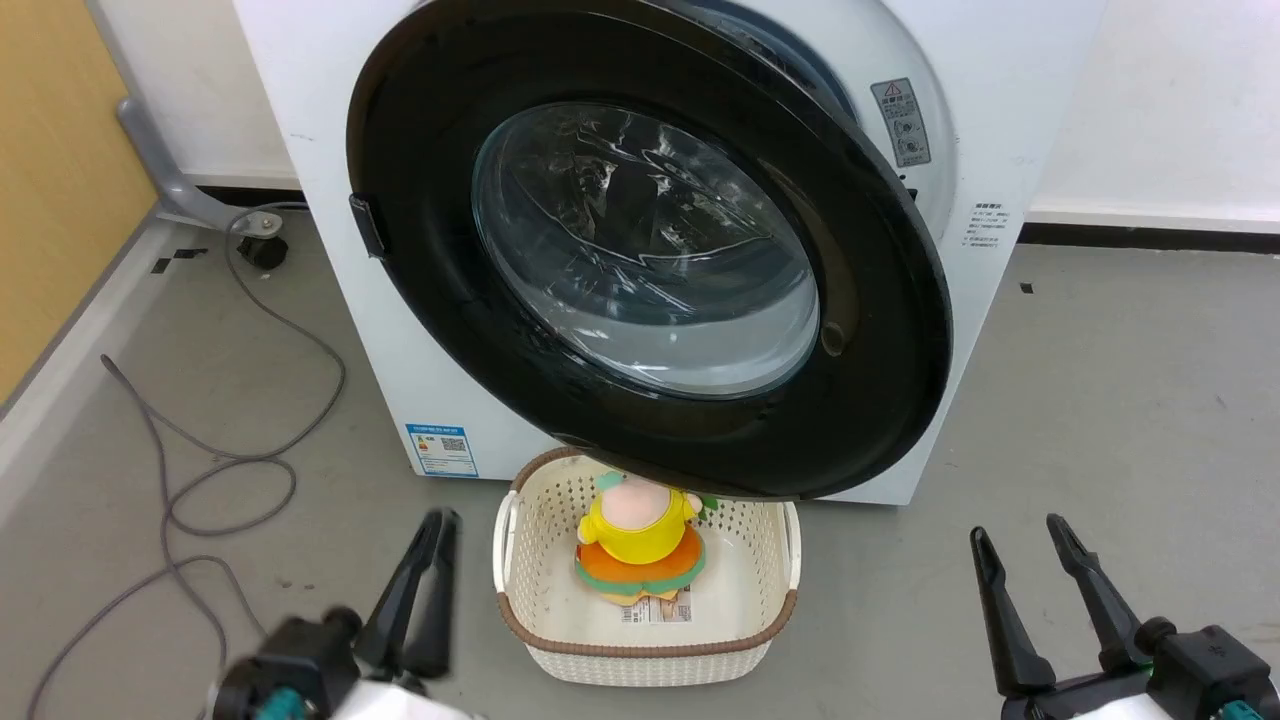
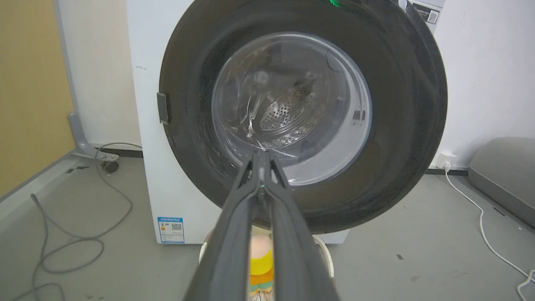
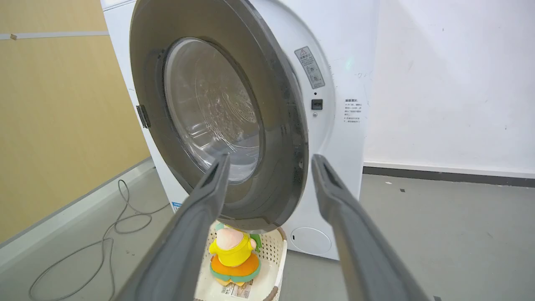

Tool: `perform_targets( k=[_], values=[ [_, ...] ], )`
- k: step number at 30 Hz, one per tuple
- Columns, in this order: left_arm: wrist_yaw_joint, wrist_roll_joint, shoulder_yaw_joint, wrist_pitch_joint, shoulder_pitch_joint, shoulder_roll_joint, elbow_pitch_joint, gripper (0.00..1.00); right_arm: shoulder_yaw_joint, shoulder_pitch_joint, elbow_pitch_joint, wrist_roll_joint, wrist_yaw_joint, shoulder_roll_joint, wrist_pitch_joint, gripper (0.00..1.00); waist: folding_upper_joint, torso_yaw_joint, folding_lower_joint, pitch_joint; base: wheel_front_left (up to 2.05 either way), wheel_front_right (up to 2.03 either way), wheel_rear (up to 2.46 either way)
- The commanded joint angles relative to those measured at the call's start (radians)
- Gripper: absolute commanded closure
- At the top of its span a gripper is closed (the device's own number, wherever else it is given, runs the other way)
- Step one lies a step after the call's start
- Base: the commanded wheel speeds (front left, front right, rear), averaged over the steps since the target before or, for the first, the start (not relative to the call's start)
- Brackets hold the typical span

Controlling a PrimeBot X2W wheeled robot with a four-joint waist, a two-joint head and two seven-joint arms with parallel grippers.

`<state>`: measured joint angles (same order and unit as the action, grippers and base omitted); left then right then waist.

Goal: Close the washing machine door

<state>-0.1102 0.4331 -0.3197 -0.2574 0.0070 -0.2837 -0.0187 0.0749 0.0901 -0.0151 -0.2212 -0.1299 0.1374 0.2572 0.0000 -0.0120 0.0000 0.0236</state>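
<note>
Head view: round glossy black washing machine door (image 1: 880, 330), bulging glass, ajar.

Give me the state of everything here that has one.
washing machine door: ajar, free edge off the machine front.
left gripper: shut, empty.
right gripper: open, empty.
basket: on the floor, holding a plush toy.

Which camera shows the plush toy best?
Head view: the plush toy sits nearly whole in the basket. Right wrist view shows it low beside a finger; left wrist view, a sliver between the fingers.
</note>
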Motion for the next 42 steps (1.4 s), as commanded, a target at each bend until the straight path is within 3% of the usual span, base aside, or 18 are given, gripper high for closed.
perform_targets(
  k=[1,13,15,19,29,42],
  values=[
    [0.009,-0.014,0.000,-0.004,0.032,0.019,0.009,0.00,0.004,0.013,0.000,-0.007,-0.001,0.005,0.005,0.00,0.0000,0.000,0.0000,0.002,0.00,0.00,0.00],
    [0.044,-0.115,0.043,-0.004,0.079,0.081,0.046,0.00,0.017,0.024,-0.009,-0.016,-0.001,0.010,0.005,0.00,0.0000,-0.009,0.0000,-0.006,0.00,0.00,0.00],
    [0.051,-0.126,0.047,-0.004,0.074,0.089,0.047,0.00,0.031,0.018,0.000,-0.017,-0.001,0.022,0.005,1.00,0.0000,-0.016,0.0000,-0.016,0.00,0.00,0.00],
    [0.063,-0.144,0.055,-0.004,0.060,0.108,0.043,0.00,0.066,-0.008,0.019,-0.031,-0.001,0.058,0.005,1.00,0.0000,-0.037,0.0000,-0.050,0.00,0.00,0.00],
    [0.093,-0.179,0.064,-0.004,-0.005,0.158,0.043,0.00,0.221,-0.236,-0.008,-0.110,-0.001,0.232,-0.032,1.00,0.0000,-0.105,0.0000,-0.165,0.00,0.00,0.00],
    [0.124,-0.212,0.076,-0.004,-0.074,0.205,0.033,0.00,0.246,-0.559,-0.232,-0.329,-0.001,0.425,-0.087,1.00,0.0000,-0.194,0.0000,-0.298,0.00,0.00,0.00]
  ],
)
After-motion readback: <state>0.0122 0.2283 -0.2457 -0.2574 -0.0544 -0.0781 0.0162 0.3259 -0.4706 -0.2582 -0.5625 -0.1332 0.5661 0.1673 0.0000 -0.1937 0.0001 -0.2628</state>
